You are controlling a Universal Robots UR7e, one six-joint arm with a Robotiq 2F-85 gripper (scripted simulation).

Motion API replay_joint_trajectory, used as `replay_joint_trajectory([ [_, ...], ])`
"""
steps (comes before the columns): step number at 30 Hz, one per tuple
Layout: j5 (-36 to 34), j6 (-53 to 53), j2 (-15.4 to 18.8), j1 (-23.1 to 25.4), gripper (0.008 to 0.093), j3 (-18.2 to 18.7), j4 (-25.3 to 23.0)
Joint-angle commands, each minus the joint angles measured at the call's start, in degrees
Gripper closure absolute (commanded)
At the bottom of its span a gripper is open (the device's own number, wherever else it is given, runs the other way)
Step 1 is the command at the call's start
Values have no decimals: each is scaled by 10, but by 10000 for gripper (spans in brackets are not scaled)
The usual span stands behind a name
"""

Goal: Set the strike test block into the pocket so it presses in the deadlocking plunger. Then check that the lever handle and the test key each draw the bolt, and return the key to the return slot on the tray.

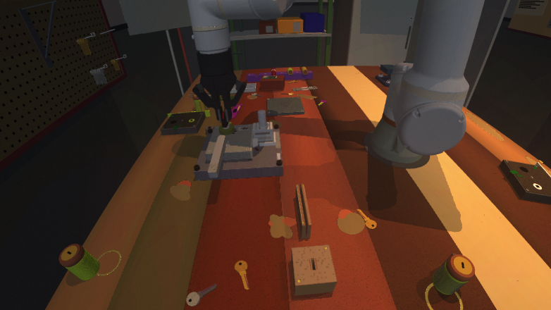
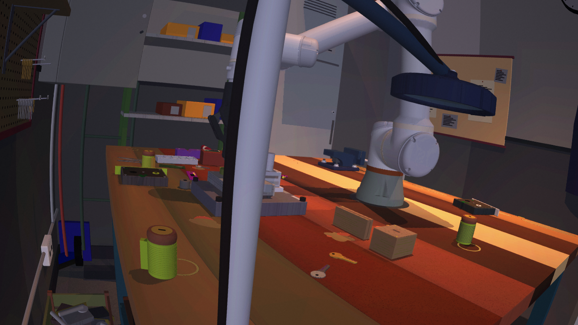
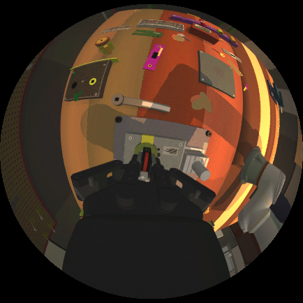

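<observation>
My gripper (image 1: 224, 120) (image 3: 145, 172) hangs over the far left corner of the lock fixture (image 1: 239, 152) (image 3: 164, 148). A red test key (image 3: 146, 162) stands between its fingers, pointing down into the green-ringed key cylinder (image 1: 226, 129) (image 3: 143, 148). The strike test block rises to the right of the cylinder. A pale bar, the lever handle, lies along the fixture's left side. The tan box with the return slot (image 1: 313, 268) (image 2: 393, 241) sits near the front of the bench. The gripper is closed on the red test key.
A slotted tan block pair (image 1: 303, 211) stands in front of the fixture. Loose keys (image 1: 242, 273) (image 1: 199, 296) (image 1: 367, 219) lie near the front. Green spools (image 1: 79, 261) (image 1: 452, 274) sit at the front corners. A dark lock plate (image 1: 183, 121) lies left of the fixture. The robot base (image 1: 416, 115) stands right.
</observation>
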Motion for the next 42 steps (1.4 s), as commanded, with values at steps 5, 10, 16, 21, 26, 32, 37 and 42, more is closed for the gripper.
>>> replay_joint_trajectory([
  [5, 0, -14, 0, 0, 934, 0, -1],
  [10, 0, -21, 0, 0, 934, 0, -1],
  [16, 0, -22, 0, 0, 934, 0, -1],
  [21, 0, -22, 0, 0, 934, 0, -1],
  [26, 0, -22, 0, 0, 934, 0, -1],
  [32, 0, -22, 0, 0, 934, 0, -1],
  [37, 0, -22, 0, 0, 934, 0, -1],
  [42, 0, -22, 0, 0, 934, 0, 0],
])
